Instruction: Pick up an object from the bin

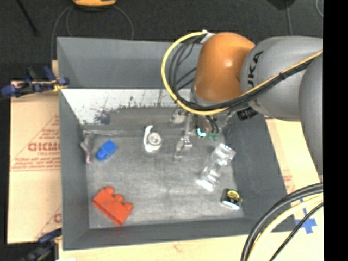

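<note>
My gripper (pixel 186 139) hangs under the arm's wrist over the back middle of the bin floor. Just left of it stands a small white round thing (pixel 152 139) with a grey centre, apart from the gripper. A clear plastic piece (pixel 216 166) lies to its right and a little nearer the front. Nothing shows between the gripper's tips.
A blue block (pixel 106 150) and a grey stick-like piece (pixel 86 148) lie at the left. A red toy brick (pixel 112 204) sits at the front left. A small yellow-and-black tape measure (pixel 231 198) rests at the front right. The arm covers the bin's back right.
</note>
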Controlling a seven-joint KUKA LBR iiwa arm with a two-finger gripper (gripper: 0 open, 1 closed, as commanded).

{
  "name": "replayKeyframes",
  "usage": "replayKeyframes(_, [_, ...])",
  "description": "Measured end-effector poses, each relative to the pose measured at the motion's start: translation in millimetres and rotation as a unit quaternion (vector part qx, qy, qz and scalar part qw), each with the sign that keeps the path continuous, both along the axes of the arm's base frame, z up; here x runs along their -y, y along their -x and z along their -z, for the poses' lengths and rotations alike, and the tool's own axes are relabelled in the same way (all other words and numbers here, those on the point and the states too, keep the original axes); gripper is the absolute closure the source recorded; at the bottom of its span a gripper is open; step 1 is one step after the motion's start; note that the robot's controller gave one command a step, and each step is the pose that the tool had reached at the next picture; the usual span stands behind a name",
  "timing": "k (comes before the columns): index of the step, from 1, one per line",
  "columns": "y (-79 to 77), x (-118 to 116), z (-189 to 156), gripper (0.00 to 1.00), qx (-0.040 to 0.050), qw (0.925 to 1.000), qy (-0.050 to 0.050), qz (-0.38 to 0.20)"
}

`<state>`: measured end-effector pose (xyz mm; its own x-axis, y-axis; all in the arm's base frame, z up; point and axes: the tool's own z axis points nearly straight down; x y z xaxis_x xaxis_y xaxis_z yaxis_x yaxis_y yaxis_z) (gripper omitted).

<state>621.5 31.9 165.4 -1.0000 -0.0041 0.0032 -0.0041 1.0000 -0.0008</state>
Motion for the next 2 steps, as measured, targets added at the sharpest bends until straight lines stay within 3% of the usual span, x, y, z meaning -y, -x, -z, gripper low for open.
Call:
replayKeyframes(1, [-29.9,0.3,80.8,0.0,0.0055,0.9994,0.0,-0.033])
replayKeyframes(2, [-33.6,-112.5,63.0,0.0,0.0053,0.9988,-0.003,-0.048])
